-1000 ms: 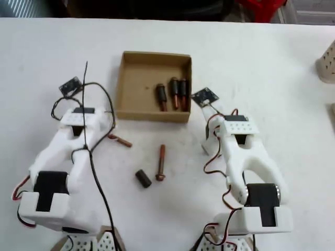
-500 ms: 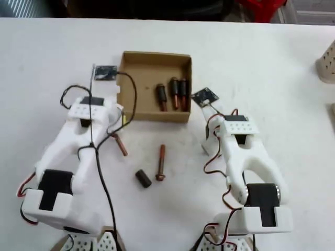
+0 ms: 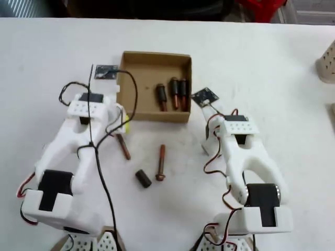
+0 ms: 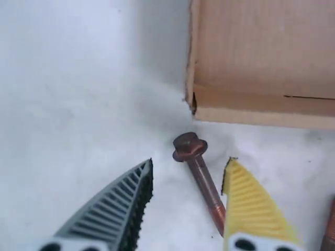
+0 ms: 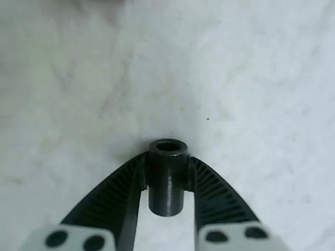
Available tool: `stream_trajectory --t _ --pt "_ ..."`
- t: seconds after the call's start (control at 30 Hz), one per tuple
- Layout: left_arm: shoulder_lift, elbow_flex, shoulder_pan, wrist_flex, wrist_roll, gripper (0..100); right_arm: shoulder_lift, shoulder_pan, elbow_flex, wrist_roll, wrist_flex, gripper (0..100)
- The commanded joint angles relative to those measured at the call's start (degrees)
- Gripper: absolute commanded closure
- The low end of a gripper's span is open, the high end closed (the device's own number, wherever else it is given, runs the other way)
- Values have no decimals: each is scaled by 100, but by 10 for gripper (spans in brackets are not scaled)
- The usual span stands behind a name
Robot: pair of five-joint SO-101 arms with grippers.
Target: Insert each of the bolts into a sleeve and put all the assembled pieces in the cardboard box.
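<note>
White table (image 3: 272, 63): spread left gripper (image 4: 189, 162) straddles a copper flanged bolt (image 4: 201, 178); right gripper (image 5: 167, 158) pinches a short black cylindrical sleeve (image 5: 167, 188).

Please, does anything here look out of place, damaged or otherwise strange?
Nothing looks spilled or damaged. One small oddity: a black cable from the left arm loops over the left wall of the cardboard box, where it could perhaps snag.

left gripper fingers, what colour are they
The left gripper has one grey ridged finger and one yellow; best seen in the left wrist view.
</note>
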Motion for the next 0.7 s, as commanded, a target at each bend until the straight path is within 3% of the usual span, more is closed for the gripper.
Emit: stream_trajectory --t 0.0,0.07,0.27,0.67 --pt "-154 -53 101 281 967 789 -48 40 -26 62 -22 981" --pt "-154 185 207 202 1512 788 -48 40 -26 62 -22 981" --pt "-127 475 611 35 1829 788 -48 40 -26 62 -22 981" --pt "444 378 374 -897 1908 793 -48 40 -26 62 -22 981"
